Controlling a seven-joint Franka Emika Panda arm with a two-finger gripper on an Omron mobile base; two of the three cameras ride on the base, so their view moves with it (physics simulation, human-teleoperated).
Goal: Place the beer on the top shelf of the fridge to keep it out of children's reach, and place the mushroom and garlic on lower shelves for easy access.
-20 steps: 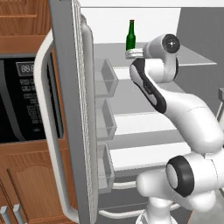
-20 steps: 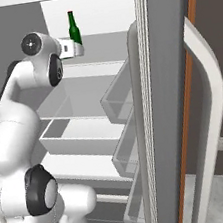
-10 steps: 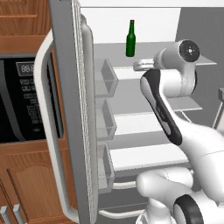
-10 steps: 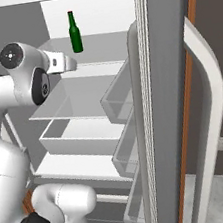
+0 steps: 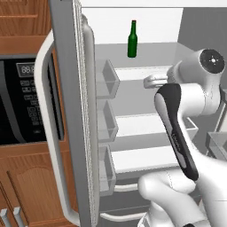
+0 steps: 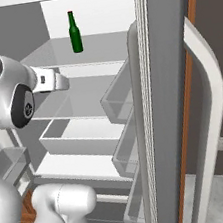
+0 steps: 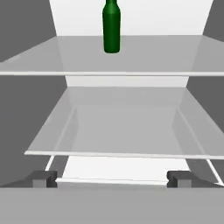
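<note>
Beer (image 5: 132,41) stands upright on the top shelf (image 7: 52,61) of the fridge (image 6: 177,98), toward the back, nothing touching it. Hand (image 7: 112,178) is open and empty, fingertips (image 7: 43,178) spread wide, sitting out in front of the shelves, below the bottle's level and well apart from it. Bottle looks like glass: stiff, smooth, probably slippery, fairly heavy for its width, tall and narrow so likely tippy if bumped at the neck, breakable if it falls. If it needed moving, best hold seems the straight body below the shoulder, not the thin neck or cap. Lower shelves (image 7: 122,131) are bare where visible; mushroom and garlic can't be spotted here, both likely light and small, the mushroom soft.
</note>
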